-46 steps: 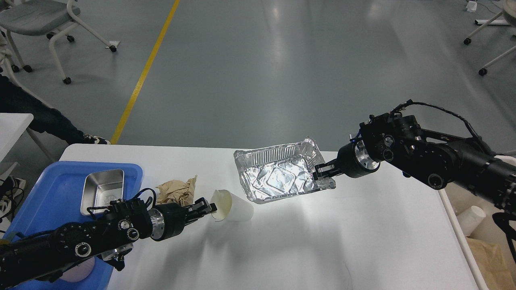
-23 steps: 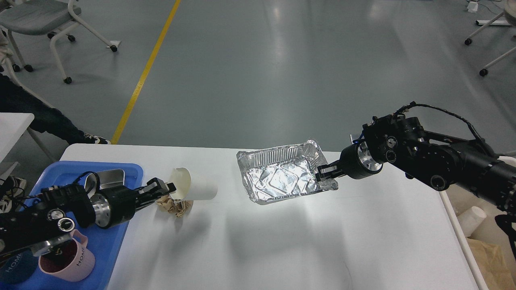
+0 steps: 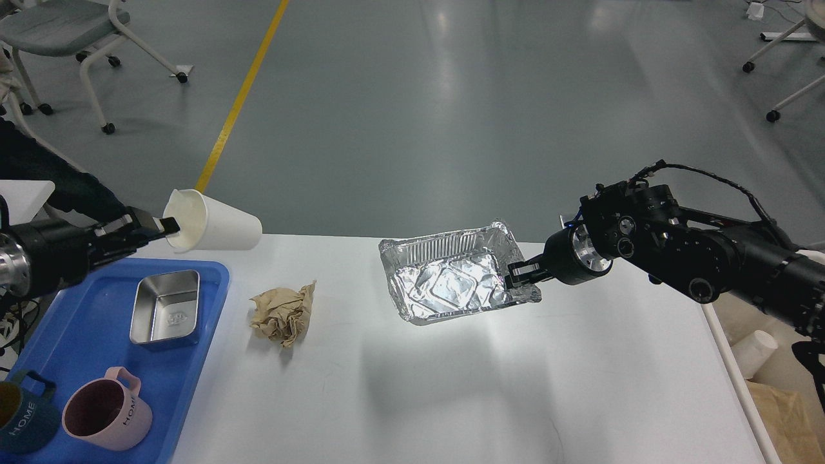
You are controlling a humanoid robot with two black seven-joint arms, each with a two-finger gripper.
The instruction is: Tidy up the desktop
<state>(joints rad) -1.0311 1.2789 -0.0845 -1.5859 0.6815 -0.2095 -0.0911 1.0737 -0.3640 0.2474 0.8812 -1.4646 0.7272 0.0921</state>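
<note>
Desktop (image 3: 451, 386): crumpled paper (image 3: 282, 314) beside blue tray (image 3: 84, 335)

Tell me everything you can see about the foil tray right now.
The foil tray is a shiny, crinkled aluminium container, rectangular, with ribbed walls, a rolled rim and an embossed floor. It looks empty. The right gripper is shut on its right-hand rim, which is bent there. It is tilted, with its opening facing the camera, and its shadow falls on the desktop well below it, so it seems lifted clear. Nothing else touches it.
</note>
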